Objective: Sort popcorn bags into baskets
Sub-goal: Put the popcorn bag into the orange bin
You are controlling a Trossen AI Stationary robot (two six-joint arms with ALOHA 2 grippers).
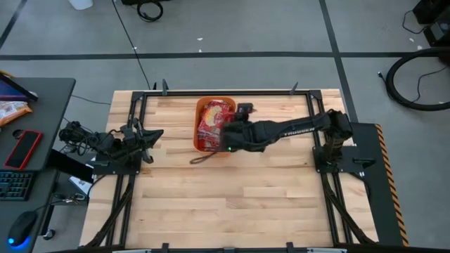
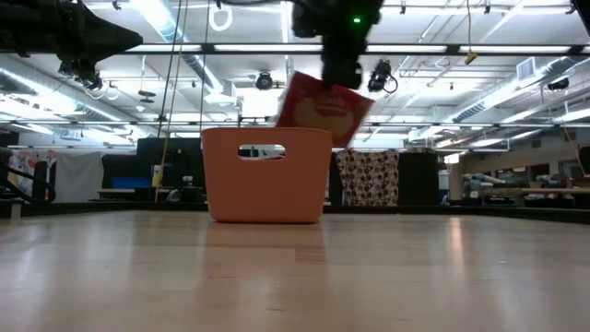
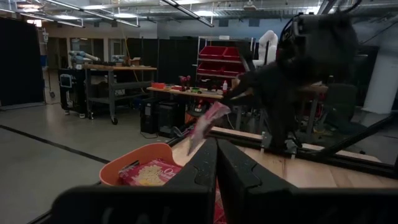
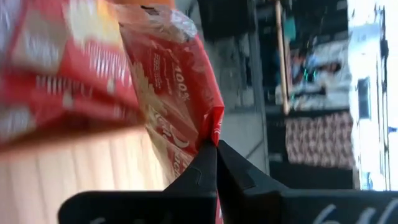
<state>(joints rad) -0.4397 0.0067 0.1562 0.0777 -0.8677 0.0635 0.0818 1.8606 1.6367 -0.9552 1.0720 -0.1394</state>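
The orange basket [image 1: 197,125] stands on the far middle of the table, seen side-on in the low view [image 2: 267,180]. Red popcorn bags [image 1: 213,119] lie inside it, and one shows in the left wrist view [image 3: 149,174]. My right gripper [image 1: 228,138] reaches over the basket from the right and is shut on one more red popcorn bag [image 2: 323,109], which is above the basket's rim. My left gripper [image 3: 216,165] is shut and holds nothing. It waits at the table's left edge [image 1: 151,137]. My right gripper pinches the popcorn bag between its two fingers at a corner of the bag's sealed edge [image 4: 210,127]. The fingers come from above, pointing more sideways than down. The bag hangs tilted below them [image 2: 323,109], lifted clear over the basket's rim.
A side desk to the left holds a red smartphone [image 1: 24,149]. Bare wood fills the table's near half [image 1: 232,204].
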